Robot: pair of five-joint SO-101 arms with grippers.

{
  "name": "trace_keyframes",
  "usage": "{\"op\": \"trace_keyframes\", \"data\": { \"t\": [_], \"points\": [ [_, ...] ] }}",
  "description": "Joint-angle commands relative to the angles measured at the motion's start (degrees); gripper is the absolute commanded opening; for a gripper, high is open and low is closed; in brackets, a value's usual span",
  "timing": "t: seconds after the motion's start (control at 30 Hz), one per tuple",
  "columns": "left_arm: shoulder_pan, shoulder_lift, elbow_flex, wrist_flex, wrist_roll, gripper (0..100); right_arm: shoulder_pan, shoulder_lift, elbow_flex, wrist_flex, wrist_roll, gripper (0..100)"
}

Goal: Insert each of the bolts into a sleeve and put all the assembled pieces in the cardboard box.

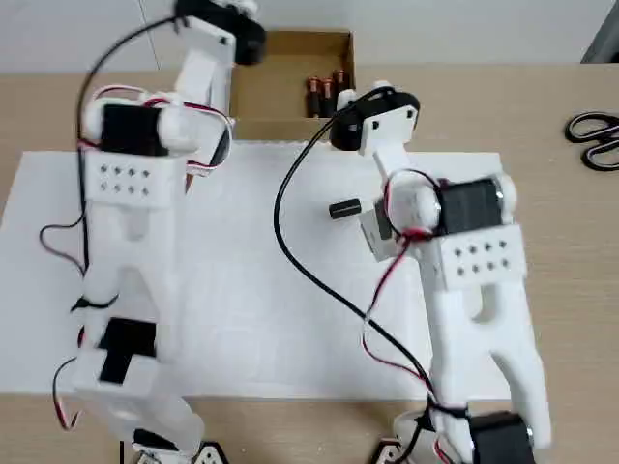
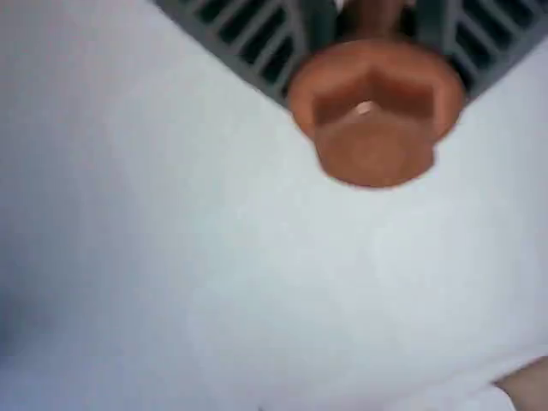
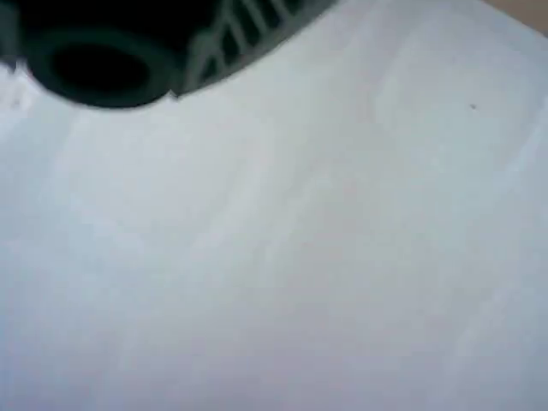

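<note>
Orange bolt (image 2: 370,120) sits pinched in L gripper (image 2: 368,30); black sleeve (image 1: 344,208) clamped in R gripper (image 1: 367,219), over white sheet (image 1: 251,319); line up shank w/ bore, push straight, no tilt; beyond, cardboard box (image 1: 266,97) holds finished pieces (image 1: 324,95); scissors (image 1: 594,137) on wood table (image 1: 561,222).

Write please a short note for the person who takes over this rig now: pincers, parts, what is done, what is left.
Left pincer: shut on a copper bolt, over the white sheet.
Right pincer: shut on a black sleeve, also over the sheet.
Done: a few copper pieces lie in the cardboard box.
Left: put this bolt into this sleeve, then place the pair in the box.
</note>
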Motion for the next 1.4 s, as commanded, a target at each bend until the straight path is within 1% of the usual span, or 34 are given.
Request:
{"op": "trace_keyframes", "data": {
  "t": [0.0,0.07,0.13,0.33,0.53,0.67,0.8,0.97,1.13,1.37],
  "points": [
    [-1.1,-7.8,-2.4,0.7,12.0,0,0.3,-5.6,-1.6,0.0,-1.0,0.3],
    [-1.6,-9.8,-2.4,0.7,17.4,0,0.3,-7.3,-1.6,-1.4,-3.9,0.3],
    [-1.5,-10.5,-2.4,0.7,19.7,0,0.3,-8.5,-1.6,-2.8,-6.7,0.3],
    [-1.6,-11.4,-2.4,0.8,19.7,0,0.2,-9.4,-1.6,-3.3,-7.6,0.3],
    [1.5,-19.5,-1.7,0.8,19.9,0,0.1,-10.0,-1.8,-5.1,-8.5,0.3],
    [4.3,-26.7,4.1,0.8,20.0,0,-0.7,-14.2,-1.8,-7.7,-15.4,0.4],
    [5.8,-33.7,13.5,0.7,20.1,0,-3.6,-18.9,-1.6,-8.5,-14.0,0.4],
    [5.5,-38.9,21.8,-1.9,24.4,0,-8.0,-23.0,2.5,-9.1,-12.1,0.4],
    [5.7,-40.8,29.0,-2.5,26.5,0,-8.2,-28.4,13.7,-19.6,-12.4,0.4],
    [5.9,-40.6,29.8,-2.5,28.7,0,-8.5,-43.4,35.3,-39.4,-12.3,0.4]
  ]
}}
